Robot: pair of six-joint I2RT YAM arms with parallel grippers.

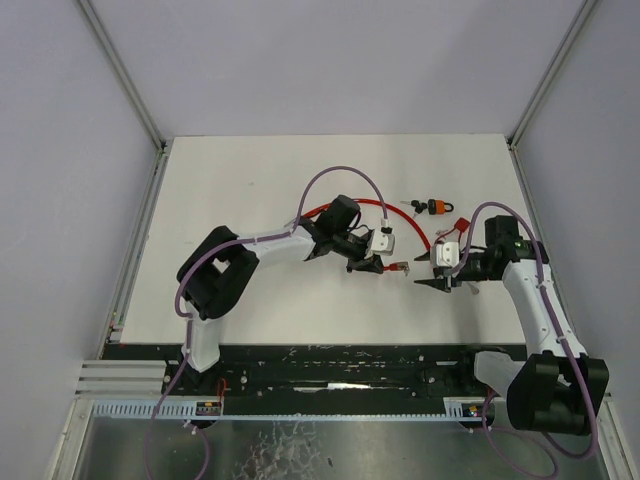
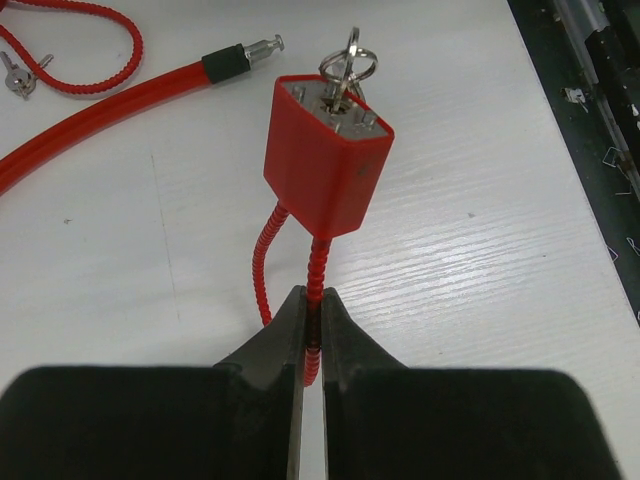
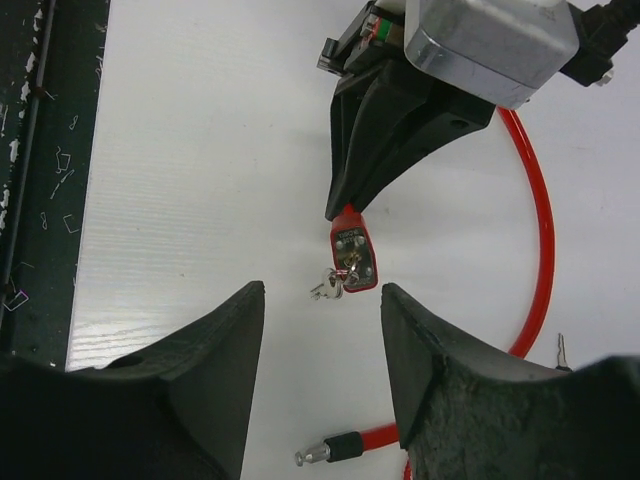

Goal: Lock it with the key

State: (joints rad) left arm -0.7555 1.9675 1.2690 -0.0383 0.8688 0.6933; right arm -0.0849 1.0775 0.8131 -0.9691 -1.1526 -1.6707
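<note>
**Red locks** [image 2: 325, 150]: two. In the overhead view the held one sits about 3 o'clock from the middle of the worktop [image 1: 250, 180], between the two arms. Its keyed face is turned toward the right arm.

**Ribbed shackle** [image 2: 262, 260]: one on the held lock, with two thin strands leaving the lock's base. The left fingers [image 2: 280, 340] are pinched closed on one strand just under the body.

**Key** [image 3: 328, 288]: one seated in the lock face, on one ring. Whether a second key hangs on that ring cannot be told.

**Right fingers** [image 3: 215, 360]: two, spread apart and gripping nothing. The key lies just beyond the gap, at their 12 o'clock.

**Thick red cable** [image 2: 90, 110]: one, with one metal-tipped end pin [image 2: 245, 55] lying free at 11 o'clock of the lock in the left wrist view.

**Third padlock** [image 1: 437, 207]: one, orange and black, at 12 o'clock of the right fingers in the overhead view and well apart from the held red lock.

**Loose keys** [image 2: 15, 75]: a small bunch at the far left in the left wrist view. The number is too small to read.

**Arms**: two.

**Handling note (judgement):** the step in hand looks like taking the key bow to turn it.
- The right fingers should come in square to the keyed face and centre the flat of the bow in the gap.
- They should close on the bow alone, not on the ring.
- The turn should run about the key's own axis.
- The left pinch should stay firm and close under the body, because the flexible shackle will let the lock twist with the key.
</note>
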